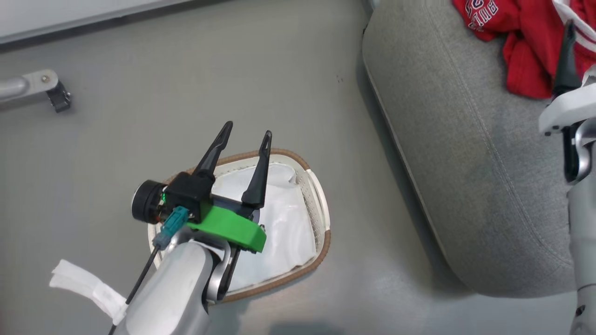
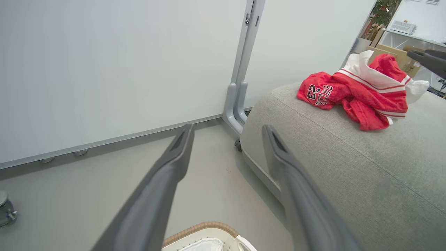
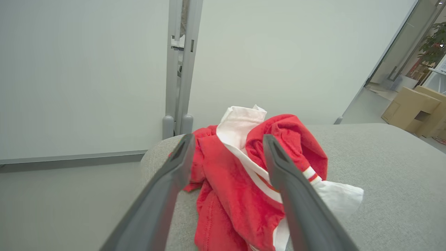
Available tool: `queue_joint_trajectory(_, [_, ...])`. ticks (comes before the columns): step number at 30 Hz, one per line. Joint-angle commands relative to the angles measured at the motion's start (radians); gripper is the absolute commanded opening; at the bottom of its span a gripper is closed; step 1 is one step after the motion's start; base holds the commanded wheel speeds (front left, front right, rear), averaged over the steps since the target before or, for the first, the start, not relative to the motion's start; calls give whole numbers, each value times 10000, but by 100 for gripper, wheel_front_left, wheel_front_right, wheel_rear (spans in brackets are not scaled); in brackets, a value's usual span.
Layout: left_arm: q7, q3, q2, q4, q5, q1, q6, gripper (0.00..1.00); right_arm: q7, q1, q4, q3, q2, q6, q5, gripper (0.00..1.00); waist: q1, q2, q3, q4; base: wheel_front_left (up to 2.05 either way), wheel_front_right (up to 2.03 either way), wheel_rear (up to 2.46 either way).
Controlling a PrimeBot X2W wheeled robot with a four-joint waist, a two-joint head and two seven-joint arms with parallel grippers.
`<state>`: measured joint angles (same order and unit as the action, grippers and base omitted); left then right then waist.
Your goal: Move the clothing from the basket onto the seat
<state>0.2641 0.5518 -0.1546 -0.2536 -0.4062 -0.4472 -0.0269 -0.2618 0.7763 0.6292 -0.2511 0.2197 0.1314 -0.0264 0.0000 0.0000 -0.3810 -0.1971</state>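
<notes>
So the clothing point(image 1: 526, 51) is a crumpled red heap on the far right part of the seat point(image 1: 465, 163), up by its far edge. The left wrist view shows the lettered and numbered jersey side toward the left, with the white-striped bit bunched on the right. The heap looks wider left to right than near to far, so that's its long axis.

The right gripper point(image 3: 227, 139) is just on the near side of it, fingers pointing straight at the middle of the heap. They're spread wide with nothing pinched between them. I can't tell whether the tips touch the fabric or just hang over it.

That's the relation that matters for what comes next, I'd say. The cloth lies dead ahead of the right fingers, so that arm wants to back off toward the near side without a tip dragging a fold along.

Over on the left, down on the floor, the basket point(image 1: 321, 246) seems to have just its white liner point(image 1: 284, 232) in it (no red that I can spot). The left gripper point(image 1: 247, 128) hangs over it, also wide open and empty, well apart from the clothes. The right arm is the nearer one by far.
</notes>
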Motion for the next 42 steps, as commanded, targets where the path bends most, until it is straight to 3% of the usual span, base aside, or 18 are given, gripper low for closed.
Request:
queue_joint_trajectory(1, [3, -189, 58, -28, -38, 290, -31, 100, -47, -355, -150, 183, -98, -14, 68, 100, 0, 0, 767, 398, 0, 0, 0])
queue_joint_trajectory(14, [4, -2354, 366, -46, 155, 2228, -110, 100, -47, -2795, -1749, 2030, -1175, -13, 989, 100, 0, 0, 2286, 1445, 0, 0, 0])
queue_joint_trajectory(22, [2, -3402, 587, 55, 288, 3451, 49, 100, -47, -4577, -2606, 2367, -1625, -13, 1525, 100, 0, 0, 2918, 2005, 0, 0, 0])
queue_joint_trajectory(31, [3, -3873, 853, 80, 550, 4216, 367, 100, -47, -6312, -3397, 2268, -1668, -14, 2033, 100, 0, 0, 3191, 2361, 0, 0, 0])
queue_joint_trajectory(42, [3, -4311, 984, 11, 660, 4660, 537, 100, -48, -6766, -3581, 2561, -1671, -14, 2311, 100, 0, 0, 3296, 2353, 0, 0, 0])
